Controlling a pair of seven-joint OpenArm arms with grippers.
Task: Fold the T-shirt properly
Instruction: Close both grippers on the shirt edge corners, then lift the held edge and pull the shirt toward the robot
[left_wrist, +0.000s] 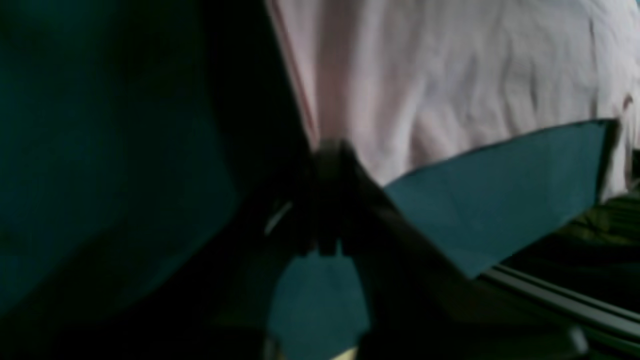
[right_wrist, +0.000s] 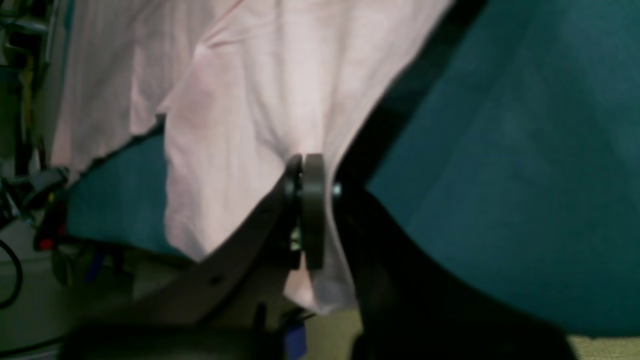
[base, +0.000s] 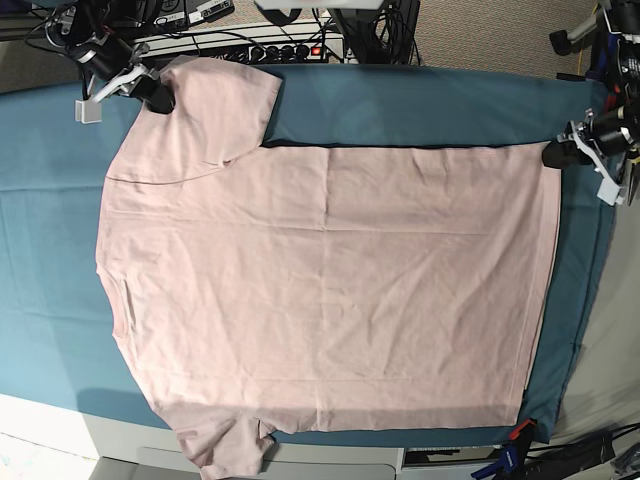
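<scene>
With the T-shirt spread flat, my left gripper pinches its hem corner, right gripper clamps a sleeve.

Pale pink, plain T-shirt — teal table cloth — black grippers.

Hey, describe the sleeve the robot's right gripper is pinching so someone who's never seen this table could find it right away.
Start at the teal table cloth and find the pale pink T-shirt spread flat across it, plain side up. Go to its top left corner in the base view, by the cables, where the right gripper is shut on the cloth. That sleeve is partly lifted off the table; the other sleeve overhangs the near edge.
</scene>
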